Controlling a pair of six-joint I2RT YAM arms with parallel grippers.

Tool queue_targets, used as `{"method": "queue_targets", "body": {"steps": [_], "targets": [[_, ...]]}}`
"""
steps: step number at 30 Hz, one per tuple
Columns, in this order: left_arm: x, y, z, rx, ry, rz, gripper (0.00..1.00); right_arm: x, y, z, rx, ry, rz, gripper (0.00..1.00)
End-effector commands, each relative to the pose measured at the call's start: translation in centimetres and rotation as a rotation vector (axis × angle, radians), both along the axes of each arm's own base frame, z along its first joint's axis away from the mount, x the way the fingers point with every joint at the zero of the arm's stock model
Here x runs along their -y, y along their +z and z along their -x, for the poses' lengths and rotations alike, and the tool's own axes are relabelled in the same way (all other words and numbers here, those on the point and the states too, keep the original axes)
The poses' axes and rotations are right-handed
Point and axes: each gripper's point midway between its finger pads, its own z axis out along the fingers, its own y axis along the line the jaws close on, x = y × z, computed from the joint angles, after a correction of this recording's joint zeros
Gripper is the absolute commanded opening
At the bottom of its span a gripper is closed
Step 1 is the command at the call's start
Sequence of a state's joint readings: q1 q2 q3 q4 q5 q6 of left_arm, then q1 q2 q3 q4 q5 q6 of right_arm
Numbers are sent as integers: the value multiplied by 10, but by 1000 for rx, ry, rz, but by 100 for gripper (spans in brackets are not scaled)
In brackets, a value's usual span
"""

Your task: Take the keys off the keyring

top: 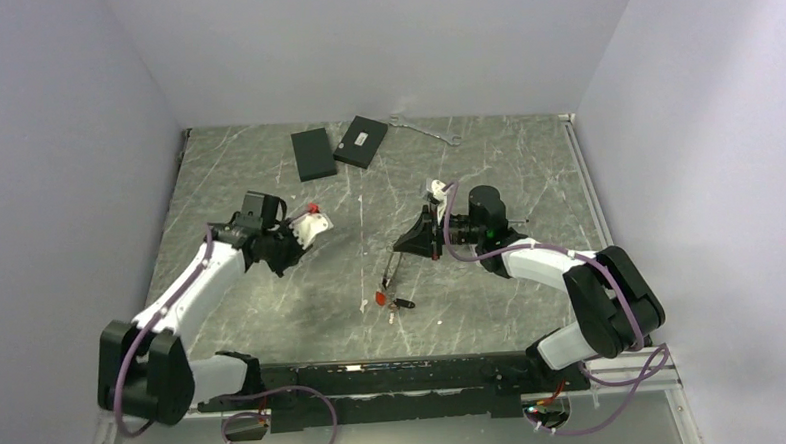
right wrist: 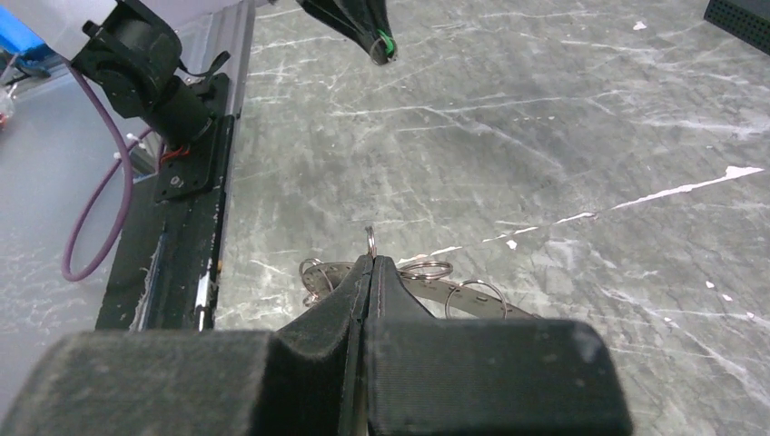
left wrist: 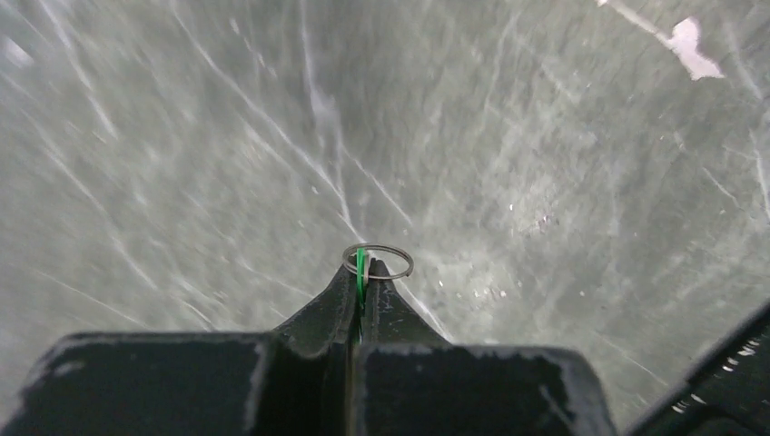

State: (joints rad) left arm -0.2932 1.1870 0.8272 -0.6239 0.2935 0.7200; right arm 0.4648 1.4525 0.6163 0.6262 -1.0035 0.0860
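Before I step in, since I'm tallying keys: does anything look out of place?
Yes: a green key, on its own small ring, is pinched in the shut left hand above the table, apart from the keyring, where the shut right hand pinches a second small ring. Nothing looks spilled or damaged.

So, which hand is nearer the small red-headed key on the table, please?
Right. The right hand hovers just beyond the red-headed key; the left hand is well to its left.

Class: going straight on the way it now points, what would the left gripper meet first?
Probably the grey table: the left wrist view shows nothing else ahead of the left gripper, shut on a green key. Depth is unclear.
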Motion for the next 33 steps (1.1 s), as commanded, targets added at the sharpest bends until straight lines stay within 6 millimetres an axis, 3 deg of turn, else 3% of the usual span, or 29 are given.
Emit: {"method": "queue_targets", "body": {"steps": [1,4,8,15,22,27,31,33], "targets": [[-37,-29,8,-290,303,-21,0,-2,28,-6,51,-10,-45,0],[-60,-48,2,-441,466,40,0,-1,27,-6,55,-16,-38,0],[-90,-62,-12,-476,624,102,0,1,23,-5,59,-23,-30,0],[-116,-83,-21,-504,765,102,0,0,20,-6,48,-21,-23,0],[-125,-97,-26,-509,788,99,1,0,16,-7,40,-19,-17,0],[-135,-97,-28,-492,810,55,18,0,15,-7,34,-21,-14,0],[-140,-93,-29,-477,810,31,55,0,16,-7,27,-20,-18,0],[-142,-88,-31,-456,807,23,68,-1,20,-7,25,-20,-24,0]]}}
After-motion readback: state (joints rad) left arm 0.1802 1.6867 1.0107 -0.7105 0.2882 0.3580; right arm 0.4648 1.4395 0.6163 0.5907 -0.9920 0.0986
